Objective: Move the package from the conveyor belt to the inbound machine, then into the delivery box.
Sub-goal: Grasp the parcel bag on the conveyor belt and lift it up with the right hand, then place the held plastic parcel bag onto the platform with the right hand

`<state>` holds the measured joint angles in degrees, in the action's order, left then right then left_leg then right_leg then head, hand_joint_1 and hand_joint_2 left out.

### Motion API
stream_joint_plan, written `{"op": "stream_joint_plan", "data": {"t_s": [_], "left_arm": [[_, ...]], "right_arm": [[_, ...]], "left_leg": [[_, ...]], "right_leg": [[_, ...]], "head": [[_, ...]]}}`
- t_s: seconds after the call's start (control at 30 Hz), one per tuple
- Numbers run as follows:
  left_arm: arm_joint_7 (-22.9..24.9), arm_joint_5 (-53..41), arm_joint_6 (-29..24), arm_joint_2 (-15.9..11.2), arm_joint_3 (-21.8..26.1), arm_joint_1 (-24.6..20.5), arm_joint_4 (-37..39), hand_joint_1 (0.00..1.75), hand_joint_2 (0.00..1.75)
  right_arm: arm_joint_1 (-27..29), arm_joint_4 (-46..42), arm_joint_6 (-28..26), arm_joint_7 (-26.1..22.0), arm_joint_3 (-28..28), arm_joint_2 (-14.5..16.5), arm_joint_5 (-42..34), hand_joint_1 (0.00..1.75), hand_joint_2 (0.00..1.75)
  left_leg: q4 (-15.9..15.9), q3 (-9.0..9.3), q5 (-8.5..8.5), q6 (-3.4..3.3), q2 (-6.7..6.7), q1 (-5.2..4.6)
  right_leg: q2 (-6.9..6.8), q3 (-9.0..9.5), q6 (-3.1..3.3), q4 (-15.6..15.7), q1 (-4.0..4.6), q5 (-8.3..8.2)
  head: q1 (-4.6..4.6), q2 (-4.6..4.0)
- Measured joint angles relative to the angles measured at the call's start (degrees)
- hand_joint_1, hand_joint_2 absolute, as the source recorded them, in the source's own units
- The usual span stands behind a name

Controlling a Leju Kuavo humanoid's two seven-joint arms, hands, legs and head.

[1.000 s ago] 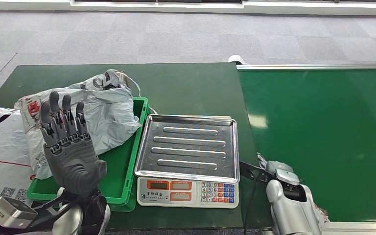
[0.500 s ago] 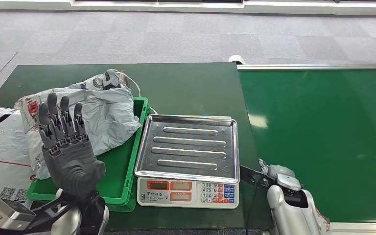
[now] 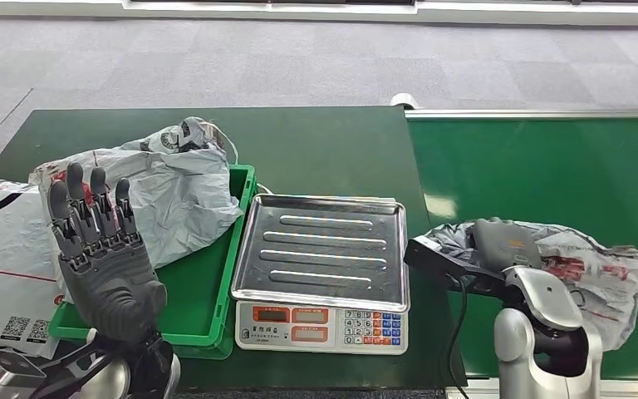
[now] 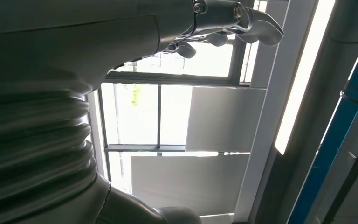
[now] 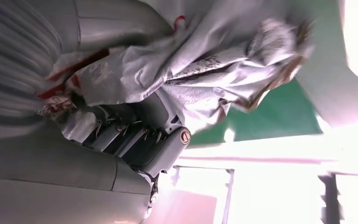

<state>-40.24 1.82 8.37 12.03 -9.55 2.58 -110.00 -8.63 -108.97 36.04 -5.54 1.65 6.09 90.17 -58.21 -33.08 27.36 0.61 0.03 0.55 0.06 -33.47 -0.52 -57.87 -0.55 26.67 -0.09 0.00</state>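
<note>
Grey plastic package [image 3: 581, 270] is held in the right hand [image 3: 507, 249], fingers wrapped into the crumpled film; in the right wrist view the package [image 5: 205, 70] is seen bunched against the dark fingers [image 5: 121, 133]. It is held over the near edge of the green belt [image 3: 548, 166], just beside the scale [image 3: 320, 274], not yet over the steel pan. It is lifted off the belt

Left hand [image 3: 100, 258] is raised upright by the green bin [image 3: 208, 291], fingers straight and apart, nothing held. In the left wrist view the hand [image 4: 223, 23] is seen against ceiling and windows

Progress, judged: pickup from belt looks done. Scale pan is bare, so the inbound step is not yet done; the scale is taken to be the inbound machine. Bin is taken to be the delivery box; grey bags [image 3: 166, 195] are already piled in it, and another white bag [image 3: 0, 266] lies beside it. Left to do: package carried across onto the pan, then on into the bin

Risk: the film is slack and could sag or slip from the grip
</note>
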Motion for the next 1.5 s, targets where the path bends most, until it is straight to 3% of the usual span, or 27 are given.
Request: {"op": "stream_joint_plan", "data": {"t_s": [0.1,0.27,0.77,0.87,1.1,1.2,1.3,1.5], "left_arm": [[0.0,0.0,0.0,0.2,0.0,0.0,0.1,0.00,1.75],[0.0,0.0,0.0,0.2,0.0,-0.1,0.2,0.00,1.75],[0.0,0.1,0.3,0.2,0.0,-0.3,0.2,0.00,1.75],[0.0,0.6,1.2,0.2,-0.1,-1.2,0.7,0.00,1.75],[0.1,1.4,2.1,0.6,-1.2,-4.6,4.0,0.00,1.75],[0.1,1.9,2.0,0.7,-2.0,-6.2,5.6,0.00,1.75],[0.1,2.3,1.7,0.8,-2.8,-7.6,7.2,0.00,1.75],[0.1,2.3,1.3,1.0,-3.4,-8.8,9.6,0.00,1.75]], "right_arm": [[0.0,-6.5,0.0,-2.2,2.3,3.1,-0.2,1.75,1.75],[0.1,-12.2,0.0,-2.4,3.4,5.5,-0.2,1.75,1.75],[-0.1,-15.4,0.0,-1.5,3.9,6.9,-0.5,1.75,1.75],[-3.2,-11.3,0.0,-2.6,2.2,6.5,-0.5,1.75,1.75],[-18.3,4.1,0.0,-1.3,-1.3,4.7,-0.4,1.75,1.75],[-25.5,13.2,0.0,5.0,-4.3,3.3,-0.4,1.75,1.75],[-32.1,22.9,0.0,12.3,-10.8,1.9,-0.2,1.75,1.75],[-37.7,34.2,0.0,17.1,-21.6,1.3,0.0,1.75,1.75]], "left_leg": [[0.0,0.04,-0.01,0.01,0.03,0.01],[0.0,0.13,0.01,0.00,0.32,0.01],[0.0,0.11,0.01,0.00,0.35,0.00],[0.0,0.13,-0.01,-0.01,0.51,0.00],[0.0,0.16,-0.24,-0.07,0.56,0.00],[0.0,0.14,-0.28,-0.08,0.58,0.00],[0.0,0.16,-0.31,-0.06,0.58,0.00],[0.0,0.09,-0.34,-0.02,0.34,0.00]], "right_leg": [[0.01,0.05,0.01,0.0,0.05,0.03],[0.27,0.05,-0.01,0.0,-0.02,0.00],[0.32,0.07,-0.03,0.0,-0.03,-0.04],[0.42,0.06,-0.03,0.0,-0.03,-0.10],[0.50,0.06,-0.05,0.0,-0.04,-0.36],[0.51,0.05,-0.04,0.0,-0.07,-0.43],[0.51,0.03,-0.03,0.0,-0.07,-0.46],[0.35,0.02,0.02,0.0,0.01,-0.43]], "head": [[0.02,0.00],[0.02,0.00],[0.03,0.00],[0.02,0.00],[0.02,0.00],[0.02,0.00],[0.02,0.00],[0.02,0.00]]}}
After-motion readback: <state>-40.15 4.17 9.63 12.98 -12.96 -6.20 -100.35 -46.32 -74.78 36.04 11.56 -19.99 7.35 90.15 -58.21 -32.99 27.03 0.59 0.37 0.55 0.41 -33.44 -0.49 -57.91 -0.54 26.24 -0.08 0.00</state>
